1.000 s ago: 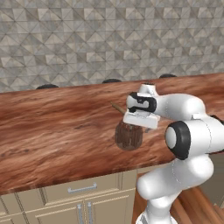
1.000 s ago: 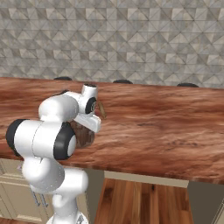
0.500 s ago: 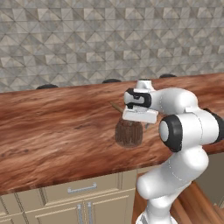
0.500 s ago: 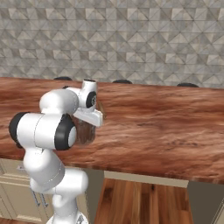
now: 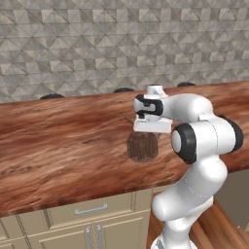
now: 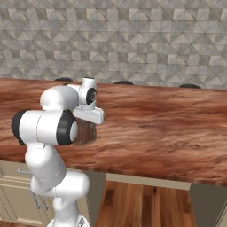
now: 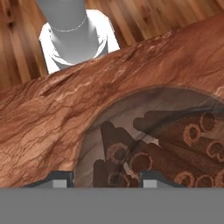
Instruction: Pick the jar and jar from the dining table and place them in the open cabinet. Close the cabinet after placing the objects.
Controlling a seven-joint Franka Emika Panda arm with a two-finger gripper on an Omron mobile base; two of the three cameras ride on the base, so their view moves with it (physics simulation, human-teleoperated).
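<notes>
My tool (image 5: 146,132) is open around the rim of the jar (image 5: 142,146) of brown sticks sitting beneath it on the tabletop (image 5: 58,146); I am judging carrying it to the cabinet comes next

Over the last second the white arm has re-posed: in the left base view its dark-jointed elbow, earlier lower than the hand, has risen and shifted leftward and the forearm now runs more level to the wrist. The pincer (image 5: 143,134) has shifted slightly left and up over the long reddish-brown wood-grain desk (image 5: 58,146). The squat round clear glass jar of brown sticks (image 5: 142,146) has stayed in place under the hand. In the right base view the elbow has rotated outward, and the jar (image 6: 85,133) sits in the same place on the desk.
</notes>
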